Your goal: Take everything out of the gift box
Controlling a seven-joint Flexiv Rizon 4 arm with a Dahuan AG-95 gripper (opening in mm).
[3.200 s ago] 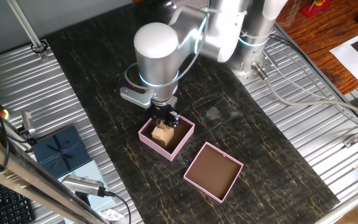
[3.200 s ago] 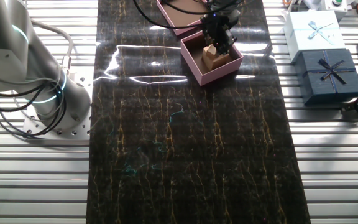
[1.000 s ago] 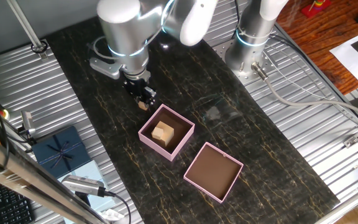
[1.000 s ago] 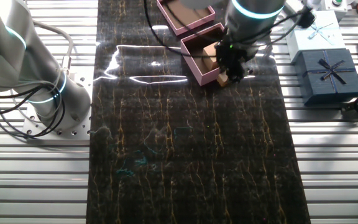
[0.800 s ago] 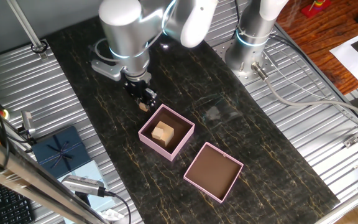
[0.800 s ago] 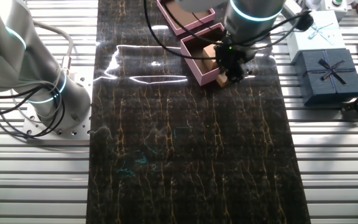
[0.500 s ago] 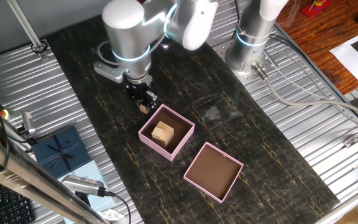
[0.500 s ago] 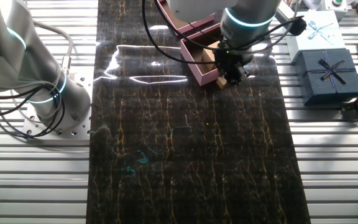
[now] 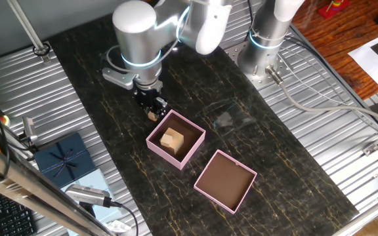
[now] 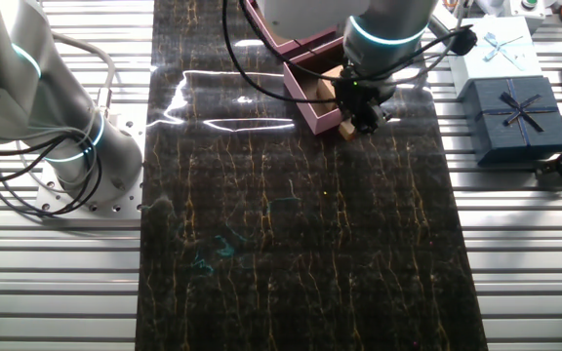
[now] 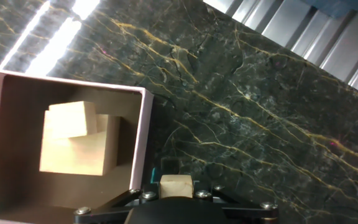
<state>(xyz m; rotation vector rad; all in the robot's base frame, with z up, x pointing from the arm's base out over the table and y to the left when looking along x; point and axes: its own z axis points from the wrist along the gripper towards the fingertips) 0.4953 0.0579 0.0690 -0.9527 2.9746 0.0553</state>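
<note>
The pink gift box (image 9: pixel 194 145) stands on the dark marble strip, with two stacked tan wooden blocks (image 9: pixel 171 139) inside; the hand view shows the box wall (image 11: pixel 143 137) and these blocks (image 11: pixel 79 146). My gripper (image 9: pixel 153 111) is just outside the box's far-left wall, low over the marble, shut on a small tan block (image 9: pixel 152 116). In the other fixed view the gripper (image 10: pixel 356 121) holds that block (image 10: pixel 346 128) beside the box (image 10: pixel 305 102). In the hand view the held block (image 11: pixel 175 184) sits between the jaws of the gripper (image 11: pixel 175 191).
The shallow pink lid tray (image 9: pixel 225 181) lies right of the box. A dark blue ribboned box (image 9: pixel 61 157) and a light blue box (image 10: pixel 491 47) sit on the ribbed metal beside the marble. The arm's base (image 9: pixel 262 52) stands at the back.
The gripper carried one block out of the box to its outer side, then over the last second eased slightly lower and closer to the box wall. The two blocks inside stayed put.
</note>
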